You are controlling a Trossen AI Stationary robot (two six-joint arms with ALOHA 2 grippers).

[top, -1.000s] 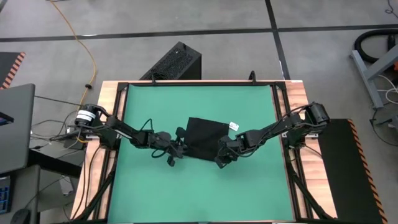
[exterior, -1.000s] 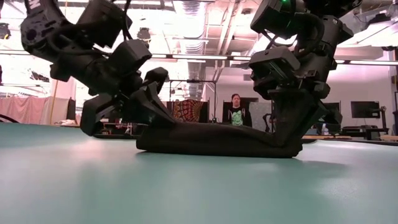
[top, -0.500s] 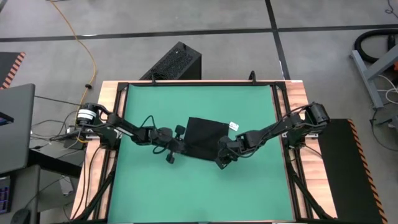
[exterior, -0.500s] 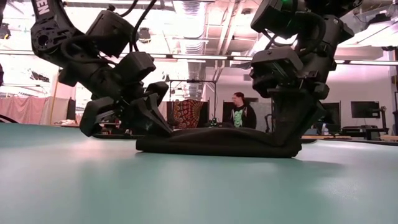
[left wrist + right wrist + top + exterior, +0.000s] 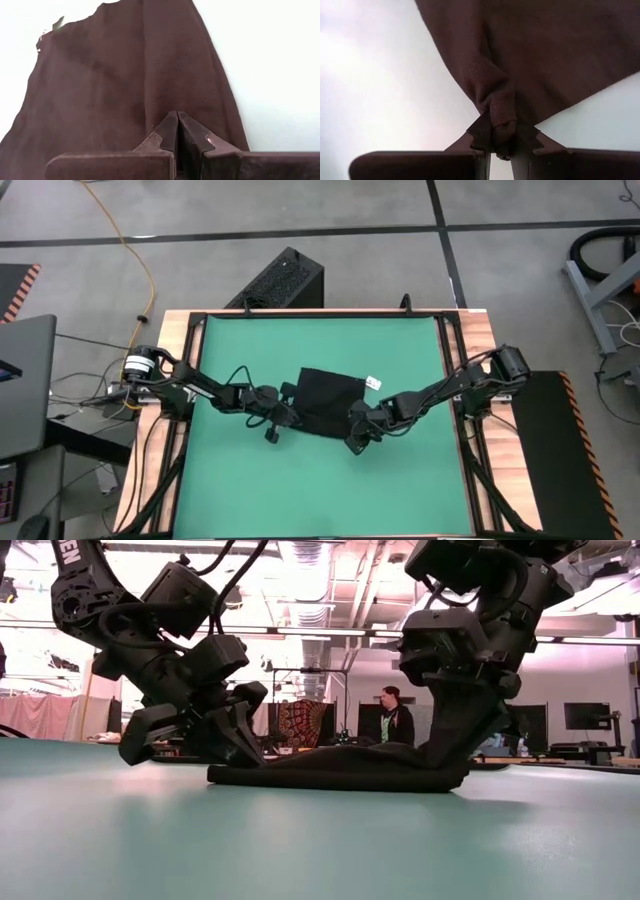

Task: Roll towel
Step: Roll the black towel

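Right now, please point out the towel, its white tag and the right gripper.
towel (image 5: pixel 328 398): high view, middle of the black cloth.
white tag (image 5: pixel 373 383): high view, at the cloth's corner.
right gripper (image 5: pixel 501 141): right wrist view, between fingertips pinching a fold.

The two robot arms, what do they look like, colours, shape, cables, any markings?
Both arms are dark, near black, built of blocky jointed segments. The left gripper and right gripper each end in two dark wedge-shaped fingers. Thin black cables loop along the left arm, which has a silver cylindrical part at its base and white lettering in the low view.
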